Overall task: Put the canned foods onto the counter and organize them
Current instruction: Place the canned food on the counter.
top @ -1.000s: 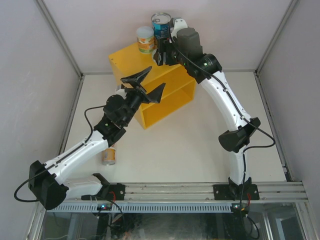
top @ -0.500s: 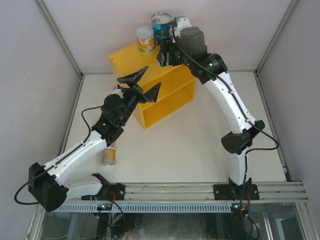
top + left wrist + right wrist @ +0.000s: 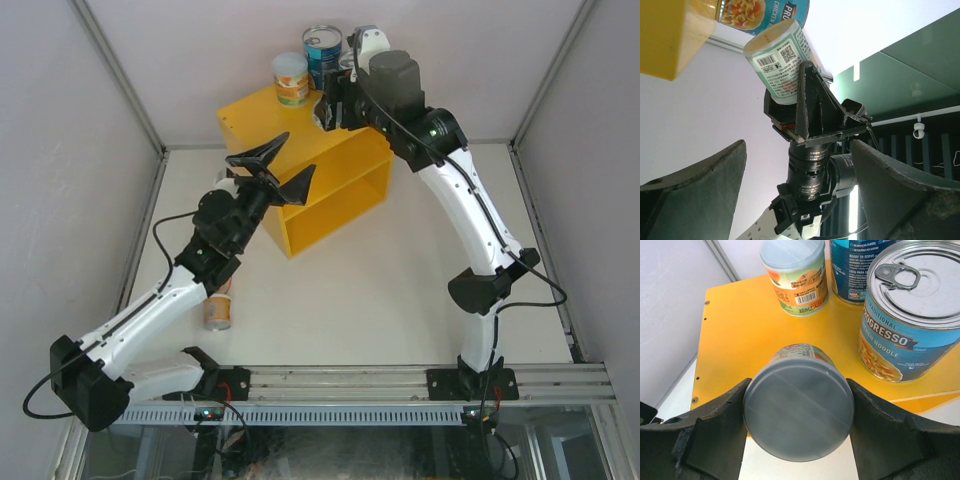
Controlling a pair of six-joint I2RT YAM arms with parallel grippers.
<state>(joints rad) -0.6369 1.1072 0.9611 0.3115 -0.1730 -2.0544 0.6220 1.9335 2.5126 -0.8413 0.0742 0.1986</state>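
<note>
Right wrist view: the yellow counter carries two tall blue cans and a small pale-lidded can on its top. Above that top, the right gripper clamps a grey-lidded can. At the counter's front, the left gripper hovers with jaws apart.

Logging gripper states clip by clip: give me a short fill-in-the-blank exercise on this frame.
1. The right gripper is shut on a small can above the ____ counter.
2. The left gripper is ____ and holds nothing.
3. Cans lie on the table beside the ____ arm.
Missing words: yellow; open; left.
</note>
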